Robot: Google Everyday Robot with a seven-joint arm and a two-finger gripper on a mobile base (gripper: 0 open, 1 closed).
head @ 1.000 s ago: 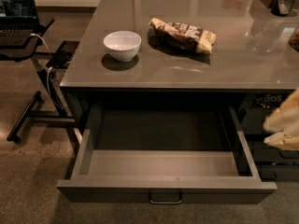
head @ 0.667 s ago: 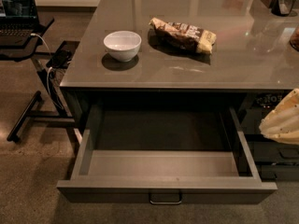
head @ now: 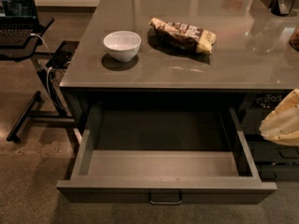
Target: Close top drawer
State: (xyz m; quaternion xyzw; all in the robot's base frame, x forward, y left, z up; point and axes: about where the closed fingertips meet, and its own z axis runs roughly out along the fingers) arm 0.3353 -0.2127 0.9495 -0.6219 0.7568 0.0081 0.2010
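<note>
The top drawer [head: 163, 190] is pulled far out from under the grey counter and its dark-grey inside is empty. Its flat front faces me at the bottom of the view, with a small metal loop handle [head: 165, 199] at its centre. My gripper [head: 280, 120] shows as a cream-coloured shape at the right edge. It is level with the drawer's right side wall, to the right of it and apart from it.
On the grey counter [head: 187, 73] stand a white bowl [head: 122, 45] and a snack bag [head: 183, 34]. A black laptop stand [head: 28, 55] with hanging cables is at the left on the floor. Dark shelves with items [head: 271, 157] sit right of the drawer.
My gripper has shifted a little to the left, towards the drawer's right side. The drawer has not moved.
</note>
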